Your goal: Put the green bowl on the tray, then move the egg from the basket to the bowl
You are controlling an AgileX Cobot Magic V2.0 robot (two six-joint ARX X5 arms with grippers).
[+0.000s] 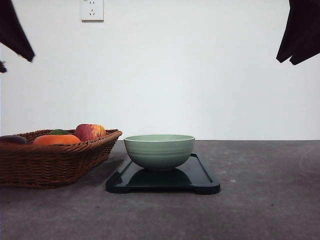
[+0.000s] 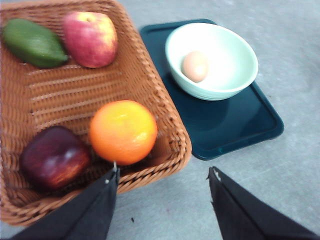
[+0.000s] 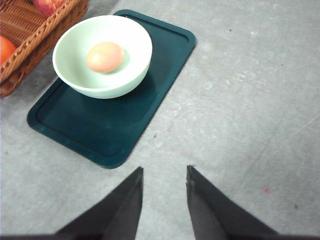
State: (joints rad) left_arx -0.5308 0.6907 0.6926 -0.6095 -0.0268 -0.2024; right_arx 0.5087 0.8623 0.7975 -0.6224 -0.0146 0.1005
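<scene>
We judge both steps done: the green bowl (image 1: 159, 151) sits on the tray (image 1: 202, 181), right of the basket (image 1: 55, 162), with the egg (image 3: 105, 57) inside. Left tool (image 2: 162, 187) spread, right tool (image 3: 164, 192) seemingly parted; both empty.

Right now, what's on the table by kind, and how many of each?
Fruit in the basket: 4 (orange, red-yellow apple, dark red fruit, green fruit)
Egg: 1, in the green bowl
Bowl: 1
Tray: 1
Basket: 1
Total: 8
</scene>
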